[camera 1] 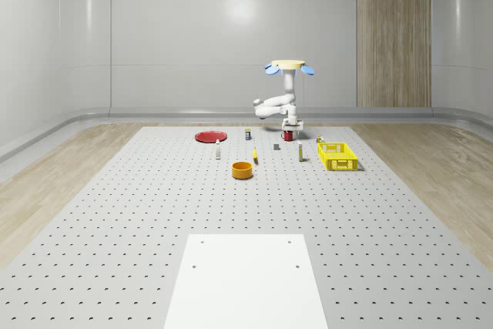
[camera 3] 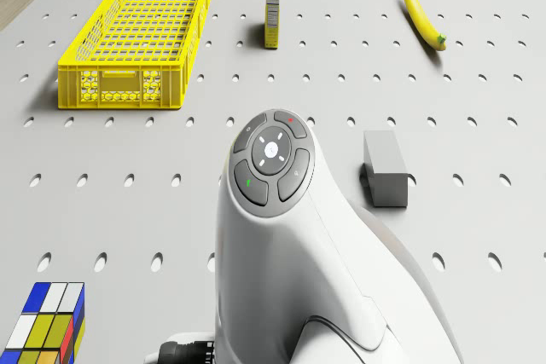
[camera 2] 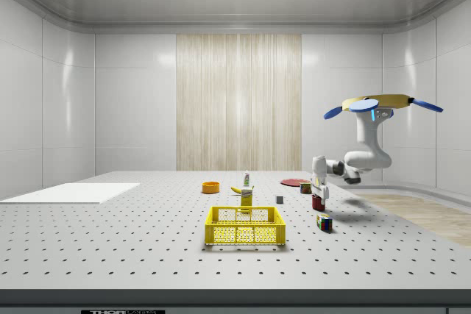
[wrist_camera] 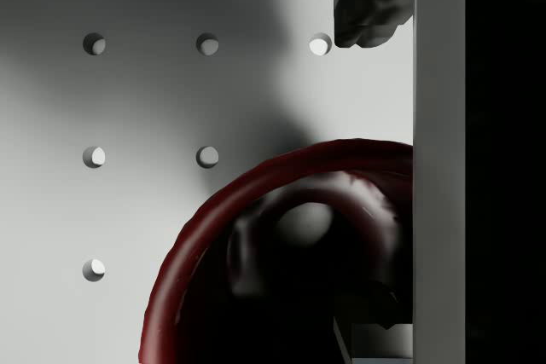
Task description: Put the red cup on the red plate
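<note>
The red cup [camera 1: 288, 135] stands on the perforated table, right of the flat red plate [camera 1: 210, 136] in the whole-scene view. The drone [camera 1: 286, 67] hovers over the cup, its white arm bent down. My gripper [camera 1: 290, 129] hangs right at the cup's top. From the side, the gripper [camera 2: 319, 193] sits on the cup [camera 2: 317, 203], with the plate [camera 2: 293, 182] farther back. In the wrist view the cup's dark red rim [wrist_camera: 247, 193] lies between the fingertips [wrist_camera: 368, 14]: one outside the wall with a gap, the other over the inside. The gripper [wrist_camera: 373, 185] is open.
A yellow crate [camera 1: 337, 156], an orange bowl [camera 1: 243, 169], a banana [camera 1: 255, 156] and small boxes lie nearer the front. A Rubik's cube [camera 2: 323, 221] and a grey block [camera 3: 385, 168] sit close to the cup. A white sheet [camera 1: 246, 279] covers the near table.
</note>
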